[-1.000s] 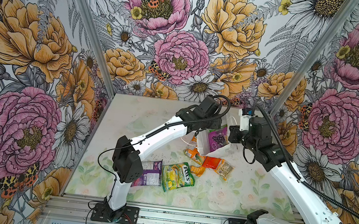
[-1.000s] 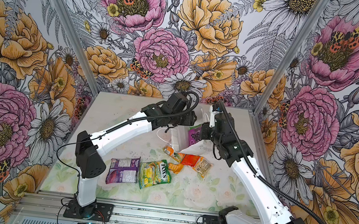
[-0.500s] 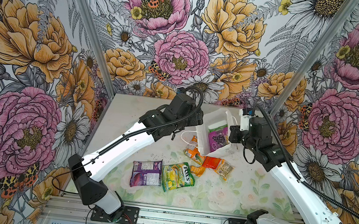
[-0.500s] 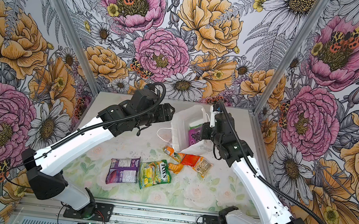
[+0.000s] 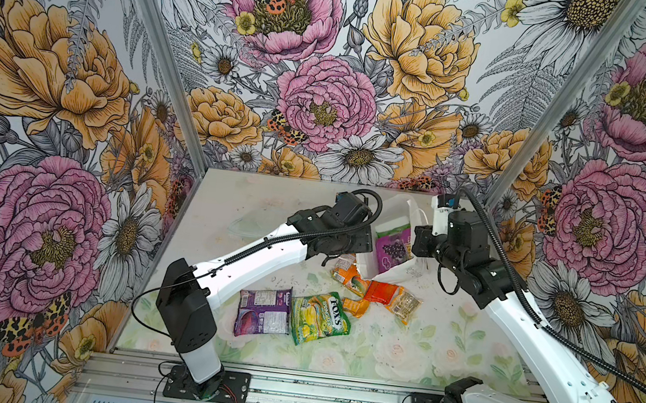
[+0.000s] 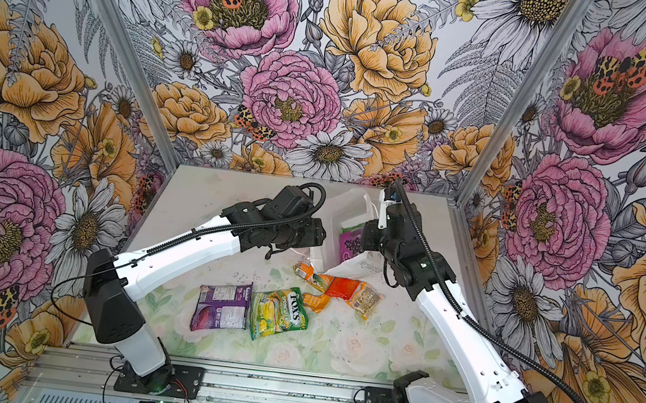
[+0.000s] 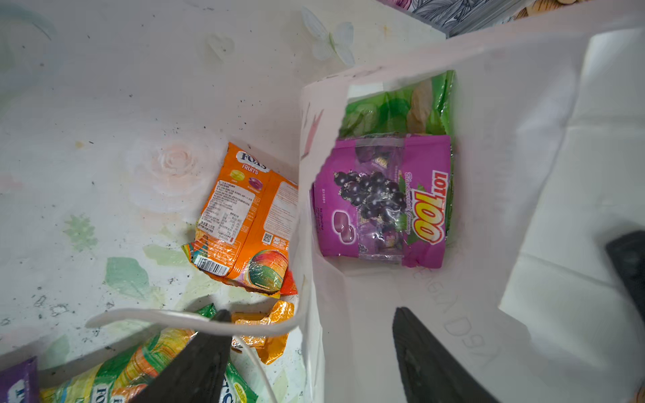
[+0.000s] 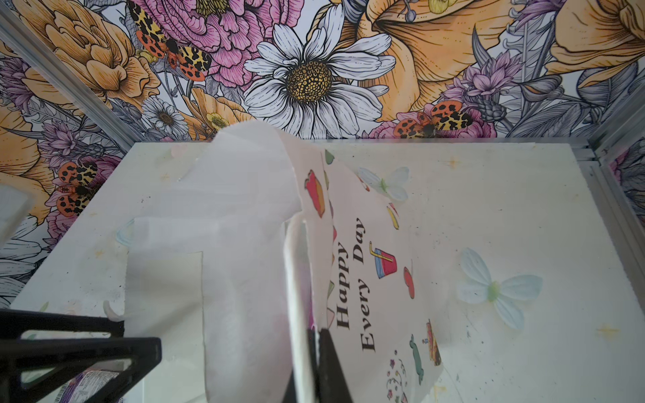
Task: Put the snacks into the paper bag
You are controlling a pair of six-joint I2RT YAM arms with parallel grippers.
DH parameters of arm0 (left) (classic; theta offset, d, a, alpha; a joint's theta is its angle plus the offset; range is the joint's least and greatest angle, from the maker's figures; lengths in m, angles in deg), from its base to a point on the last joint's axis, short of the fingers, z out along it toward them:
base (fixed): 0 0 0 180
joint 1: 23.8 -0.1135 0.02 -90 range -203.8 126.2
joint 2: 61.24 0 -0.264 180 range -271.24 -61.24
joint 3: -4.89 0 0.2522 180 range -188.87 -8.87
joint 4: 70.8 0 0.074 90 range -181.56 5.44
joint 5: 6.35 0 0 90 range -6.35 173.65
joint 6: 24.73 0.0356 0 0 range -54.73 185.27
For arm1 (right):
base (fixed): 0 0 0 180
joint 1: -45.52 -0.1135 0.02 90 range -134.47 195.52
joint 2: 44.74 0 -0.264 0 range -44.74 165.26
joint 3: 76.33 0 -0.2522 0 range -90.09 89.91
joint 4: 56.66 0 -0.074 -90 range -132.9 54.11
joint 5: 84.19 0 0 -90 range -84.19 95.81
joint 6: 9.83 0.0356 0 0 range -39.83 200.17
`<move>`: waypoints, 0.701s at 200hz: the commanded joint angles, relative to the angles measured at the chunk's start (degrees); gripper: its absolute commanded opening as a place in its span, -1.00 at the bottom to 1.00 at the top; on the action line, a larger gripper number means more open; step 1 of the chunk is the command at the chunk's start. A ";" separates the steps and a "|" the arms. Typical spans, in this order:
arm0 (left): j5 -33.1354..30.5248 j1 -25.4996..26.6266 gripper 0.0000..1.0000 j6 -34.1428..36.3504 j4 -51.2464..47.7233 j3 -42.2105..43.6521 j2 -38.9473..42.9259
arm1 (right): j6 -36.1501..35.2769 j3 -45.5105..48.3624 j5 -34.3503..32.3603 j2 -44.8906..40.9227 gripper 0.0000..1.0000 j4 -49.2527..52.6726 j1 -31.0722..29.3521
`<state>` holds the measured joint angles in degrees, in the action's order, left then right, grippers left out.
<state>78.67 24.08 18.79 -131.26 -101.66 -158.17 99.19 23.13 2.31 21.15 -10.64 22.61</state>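
In a top view your tall white paper gift bag [image 5: 405,270] stands by the table's [image 5: 254,202] far edge. Left wrist view: left gripper [image 7: 310,314] released astride its wall, purple crinkly packet [image 7: 380,202] inside; right wrist view: right gripper [image 8: 316,335] clenched on its rim.

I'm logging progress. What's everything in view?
paper bag: 1, white, far centre
LOT 100 packet: 1, purple, in bag
green packet: 1, green, in bag
FOX'S Fruits packet: 1, orange, beside bag
red-orange packet: 1, red-orange, centre
clear packet: 1, clear, beside it
small orange packet: 1, orange, centre
green-yellow FOX'S packet: 1, green-yellow, front
second purple packet: 1, purple, beside it
table: 1, white floral
left gripper: open above bag rim
right gripper: shut on bag rim
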 commanded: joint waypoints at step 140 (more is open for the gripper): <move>6.98 6.52 -1.00 2.52 0.17 -27.00 -15.95 | -2.56 -11.92 -18.57 -2.67 -1.00 13.08 2.66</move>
<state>84.31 28.14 19.79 -132.59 -122.69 -172.88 98.25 17.16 -10.28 21.56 -0.37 25.23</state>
